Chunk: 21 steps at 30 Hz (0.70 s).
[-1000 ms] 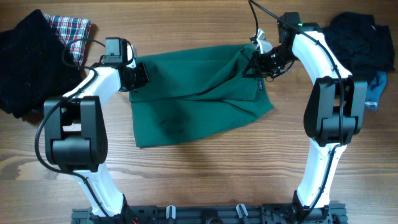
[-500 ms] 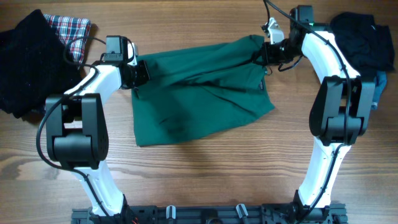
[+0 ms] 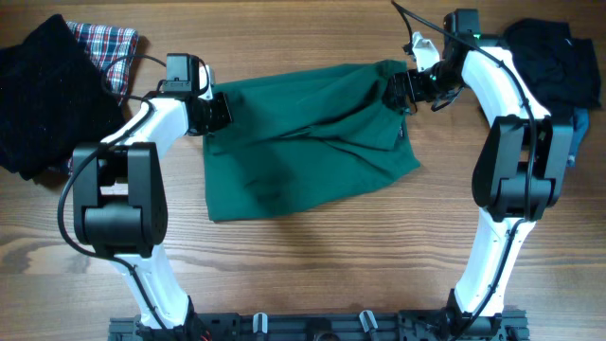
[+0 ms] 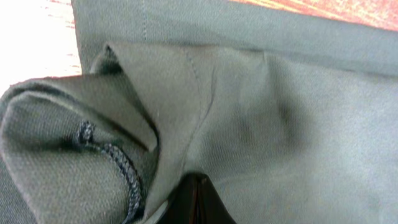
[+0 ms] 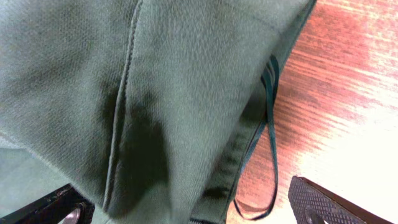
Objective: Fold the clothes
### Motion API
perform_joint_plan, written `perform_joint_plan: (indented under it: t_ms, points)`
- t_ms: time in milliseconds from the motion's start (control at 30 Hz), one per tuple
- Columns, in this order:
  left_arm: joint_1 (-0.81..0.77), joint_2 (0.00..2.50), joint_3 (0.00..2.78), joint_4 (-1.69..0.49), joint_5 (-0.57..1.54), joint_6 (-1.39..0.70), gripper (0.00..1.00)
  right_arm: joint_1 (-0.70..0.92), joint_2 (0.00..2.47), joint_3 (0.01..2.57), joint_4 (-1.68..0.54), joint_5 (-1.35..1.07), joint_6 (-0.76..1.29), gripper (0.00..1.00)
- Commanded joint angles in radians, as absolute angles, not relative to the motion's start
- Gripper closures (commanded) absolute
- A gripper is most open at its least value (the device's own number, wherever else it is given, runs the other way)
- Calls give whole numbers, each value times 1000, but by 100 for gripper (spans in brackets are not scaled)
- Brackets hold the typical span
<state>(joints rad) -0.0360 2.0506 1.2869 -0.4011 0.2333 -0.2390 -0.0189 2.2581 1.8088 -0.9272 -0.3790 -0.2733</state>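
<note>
The left hand (image 3: 210, 111) is pressed together on the far left corner of the green garment (image 3: 303, 152), with cloth and a dark cord (image 4: 117, 162) bunched at its fingers. The right hand (image 3: 403, 87) stands spread wide at the far right corner, pinching nothing. The garment lies across the table (image 3: 303, 275), rumpled along its far edge. The first fold looks laid down at the far edge; next, the right hand moves away from its corner.

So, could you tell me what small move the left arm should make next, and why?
Probably open the left gripper and release the clothes: it is shut on the far-left corner, while the right gripper stands open at the far-right corner, so that side is free.
</note>
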Motion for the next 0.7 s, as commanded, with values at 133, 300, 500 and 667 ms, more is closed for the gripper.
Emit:
perform_joint_plan:
  t_ms: [133, 300, 500, 667]
  points:
    - [-22, 1895, 1259, -535, 210, -212, 96, -26, 2094, 1871, -1059, -434, -225, 1]
    - [-22, 1744, 1259, -708, 217, -213, 67, -26, 2046, 1871, -1176, -575, -202, 0]
    - [-22, 1647, 1259, -885, 326, -224, 23, -35, 2032, 1871, -1346, -538, -209, 0]
    - [-22, 1634, 1259, -1084, 314, -244, 37, -37, 2024, 1871, -1419, -471, -201, 2]
